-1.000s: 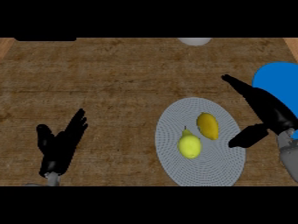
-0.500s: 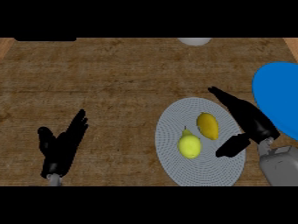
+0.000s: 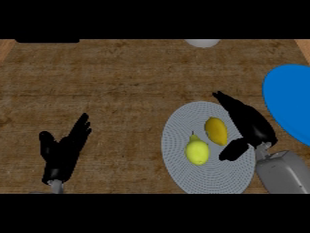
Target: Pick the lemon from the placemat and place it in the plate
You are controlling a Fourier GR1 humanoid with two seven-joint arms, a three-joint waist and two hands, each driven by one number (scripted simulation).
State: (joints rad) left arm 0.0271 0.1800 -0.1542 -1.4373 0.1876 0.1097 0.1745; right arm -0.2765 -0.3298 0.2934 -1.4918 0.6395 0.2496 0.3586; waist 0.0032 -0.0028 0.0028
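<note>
Wooden bench (image 3: 117, 91), reach step: right robot hand (image 3: 246, 123) open over the placemat (image 3: 184, 168), just beside the lemon (image 3: 197, 152) there, plate (image 3: 298, 109) right of it; next, close round it; left robot hand (image 3: 63, 152) resting open.

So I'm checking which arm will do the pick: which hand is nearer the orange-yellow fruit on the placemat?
Right. The right hand is open just beside the orange-yellow fruit on its right, over the placemat. The left hand rests open far to the fruit's left.
</note>
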